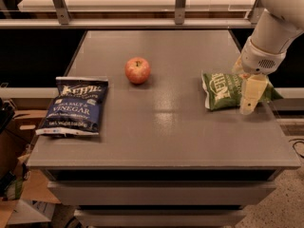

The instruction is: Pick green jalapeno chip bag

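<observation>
Hovering low, the gripper [250, 96] hangs over one end of the green chip bag [223, 90], which lies flat just beneath the jaws; wide open; whether starting to close, cannot tell. Bag likely light, crinkly, slippery, chips crush easily. Best hold: gentle pinch across the puffy middle. Apple [137, 70] and blue bag [73, 106] sit well away from the jaws.

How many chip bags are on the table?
2. The dark blue chip bag lies on the table's left; the green jalapeno chip bag lies on its right, partly behind the claw. None seems hidden.
</observation>
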You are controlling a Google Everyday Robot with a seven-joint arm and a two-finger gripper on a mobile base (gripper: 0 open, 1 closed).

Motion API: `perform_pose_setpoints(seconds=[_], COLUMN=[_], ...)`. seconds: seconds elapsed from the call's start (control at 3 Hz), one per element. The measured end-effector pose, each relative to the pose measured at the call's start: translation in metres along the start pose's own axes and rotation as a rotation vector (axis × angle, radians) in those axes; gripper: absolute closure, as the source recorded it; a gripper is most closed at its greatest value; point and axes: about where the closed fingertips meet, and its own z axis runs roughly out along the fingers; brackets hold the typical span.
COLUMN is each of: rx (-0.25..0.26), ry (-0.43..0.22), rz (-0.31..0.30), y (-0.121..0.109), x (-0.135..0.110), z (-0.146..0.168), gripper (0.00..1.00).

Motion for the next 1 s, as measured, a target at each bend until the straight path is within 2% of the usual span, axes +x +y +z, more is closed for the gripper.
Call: perform_pose_setpoints(seconds=[0.67,1.0], rx=[0.006,0.044], ry=[-0.01,-0.007], rz=[0.013,0.005], y=[-0.014,-0.022], x=[0.001,-0.001], z=[0.0,-0.02], gripper=[0.64,0.86])
